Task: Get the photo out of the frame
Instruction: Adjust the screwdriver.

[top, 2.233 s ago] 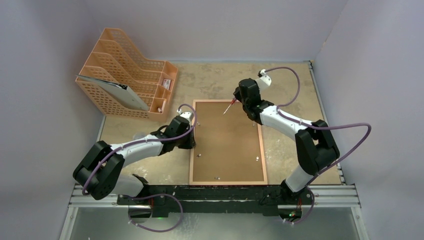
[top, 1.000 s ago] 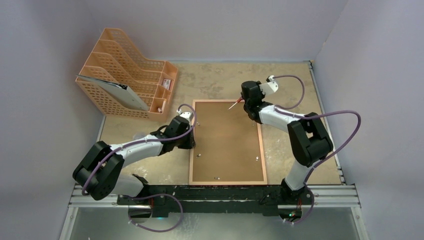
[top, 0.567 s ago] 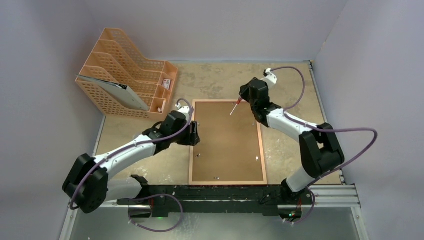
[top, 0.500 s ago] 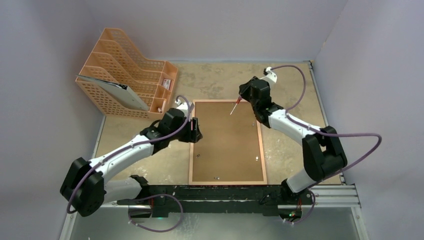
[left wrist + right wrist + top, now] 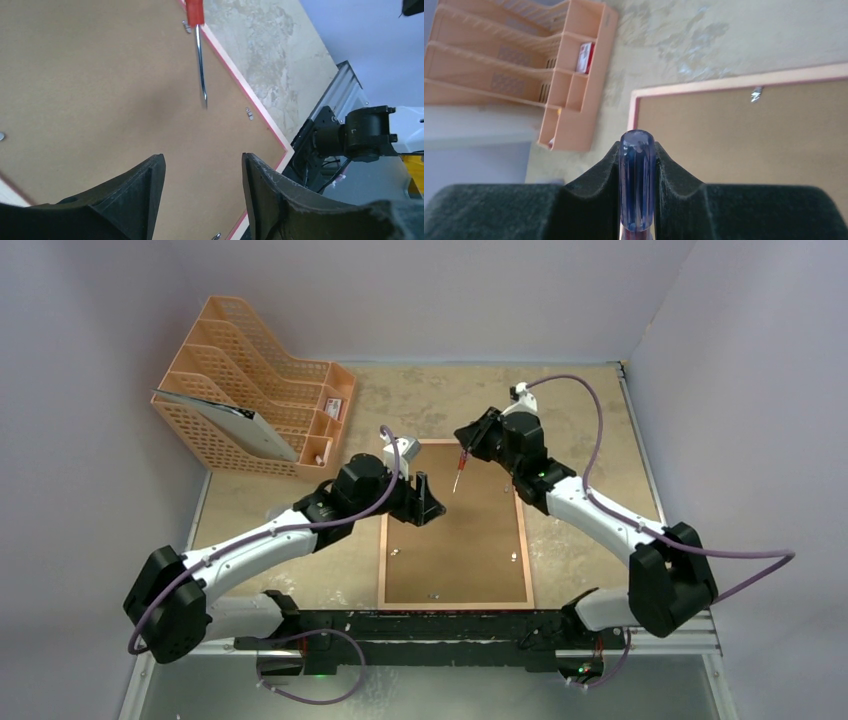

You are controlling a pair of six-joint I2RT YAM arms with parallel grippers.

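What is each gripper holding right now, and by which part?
Right gripper holds the screwdriver by its handle. Left gripper is open, holding nothing.

The gap between the left gripper's jaws is free, with only the frame's flat back beneath. Straight ahead of them the screwdriver hangs tip-down from the right gripper, barring that line, but there is room on either side of its shaft. Small clips stud the back beyond. The rack stands well behind the left jaws.

Robot lab cell: plain lilac walls, aluminium mounting rail.
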